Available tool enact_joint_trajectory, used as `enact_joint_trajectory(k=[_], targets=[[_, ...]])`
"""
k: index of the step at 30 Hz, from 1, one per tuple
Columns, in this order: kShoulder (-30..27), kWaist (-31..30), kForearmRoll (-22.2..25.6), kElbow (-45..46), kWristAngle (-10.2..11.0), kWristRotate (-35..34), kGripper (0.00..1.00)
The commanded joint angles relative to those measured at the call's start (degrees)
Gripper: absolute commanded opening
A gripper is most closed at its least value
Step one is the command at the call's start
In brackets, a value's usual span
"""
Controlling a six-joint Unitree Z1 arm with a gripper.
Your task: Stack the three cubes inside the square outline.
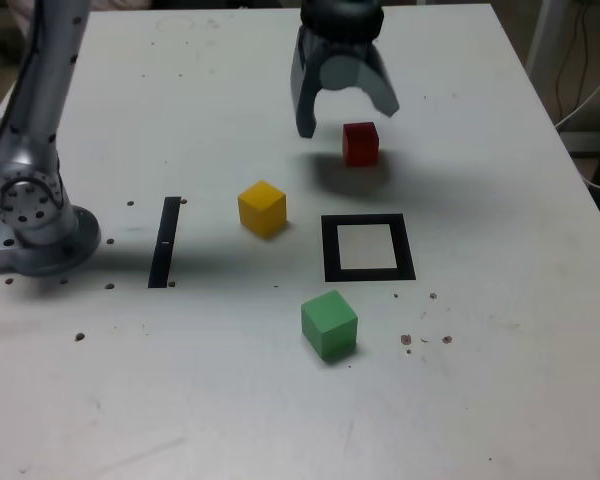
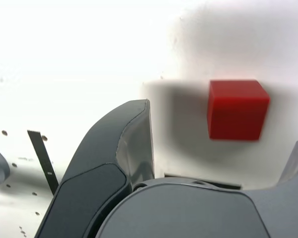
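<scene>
Gripper (image 1: 346, 118): jaws spread wide, empty, hovering just above red cube (image 1: 361, 143). From the square outline (image 1: 368, 248): red cube beyond, yellow cube (image 1: 262, 208) at exterior view's left, green cube (image 1: 329, 324) nearer. No legible writing.

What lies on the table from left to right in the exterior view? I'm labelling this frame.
Arm base → black strip → yellow cube → green cube → square outline. The red cube overlaps the outline's span, so it is omitted.

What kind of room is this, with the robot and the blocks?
Probably a robot lab. An arm is bolted by its base to a white table marked with a square outline, and cables hang behind.
</scene>
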Motion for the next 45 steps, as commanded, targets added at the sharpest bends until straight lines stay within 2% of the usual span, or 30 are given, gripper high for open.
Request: enact_joint_trajectory(k=[1,5,8,16,30,33,39,45], targets=[[0.69,0.00,-0.15,0.03,0.84,-0.18,1.00],[1.58,0.00,-0.12,-0.42,1.87,-0.61,1.00],[2.31,0.00,0.03,-0.91,1.84,-0.62,1.00],[4.04,-0.28,-1.13,-1.22,-0.01,-0.05,0.93],[5.82,-0.21,-4.35,-2.12,-1.71,1.39,0.81],[6.26,0.04,-4.74,-2.06,-2.30,1.41,0.75],[6.60,0.81,-5.76,-1.81,-2.77,1.17,0.54],[6.60,1.69,-6.34,-1.85,-3.35,0.96,0.45]])
